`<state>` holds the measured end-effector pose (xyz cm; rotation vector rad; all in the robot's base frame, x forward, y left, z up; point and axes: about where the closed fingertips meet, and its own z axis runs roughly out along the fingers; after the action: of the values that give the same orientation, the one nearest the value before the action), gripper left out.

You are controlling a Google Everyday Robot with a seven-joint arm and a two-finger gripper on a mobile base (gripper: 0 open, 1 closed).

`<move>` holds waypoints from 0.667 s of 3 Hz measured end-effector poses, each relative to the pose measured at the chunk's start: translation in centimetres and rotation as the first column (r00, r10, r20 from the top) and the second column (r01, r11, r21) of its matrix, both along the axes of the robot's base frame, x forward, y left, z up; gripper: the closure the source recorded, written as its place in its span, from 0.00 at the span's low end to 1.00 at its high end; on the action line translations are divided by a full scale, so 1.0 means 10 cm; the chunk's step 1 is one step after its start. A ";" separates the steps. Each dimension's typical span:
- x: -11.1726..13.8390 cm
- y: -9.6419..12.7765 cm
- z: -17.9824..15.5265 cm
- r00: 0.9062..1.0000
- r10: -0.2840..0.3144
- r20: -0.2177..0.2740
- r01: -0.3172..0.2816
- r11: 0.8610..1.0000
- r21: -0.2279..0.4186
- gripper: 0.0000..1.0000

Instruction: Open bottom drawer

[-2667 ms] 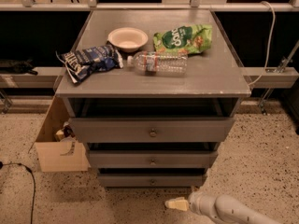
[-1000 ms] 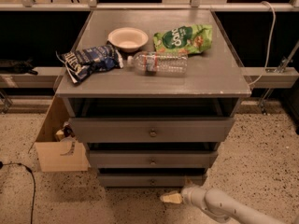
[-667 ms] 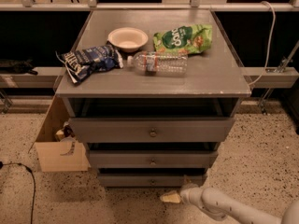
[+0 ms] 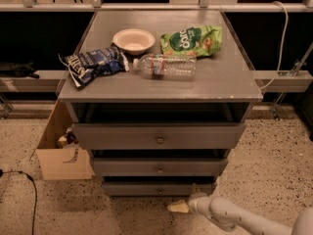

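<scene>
While the gripper sits low by the floor at the arm's end, it's fully open and empty. Bottom drawer is just above it, w/ knob up & slightly left; contact unclear.

On the gray cabinet top a cream bowl is set toward the back, with a green snack bag laid just to its right. A clear plastic water bottle is laid on its side in front of them, and a crumpled blue chip bag is placed near the left edge. An open cardboard box is stood on the speckled floor against the cabinet's left side. A black cable is trailed across the floor at the far left.
</scene>
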<state>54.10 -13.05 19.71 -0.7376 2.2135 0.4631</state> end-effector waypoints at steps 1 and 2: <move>0.05 0.03 0.02 1.000 0.005 0.011 -0.005 1.000 -0.013 0.00; 0.35 0.12 0.22 0.995 0.023 0.096 -0.015 0.996 -0.090 0.00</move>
<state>57.56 -11.80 21.89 -0.8119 2.1488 0.3327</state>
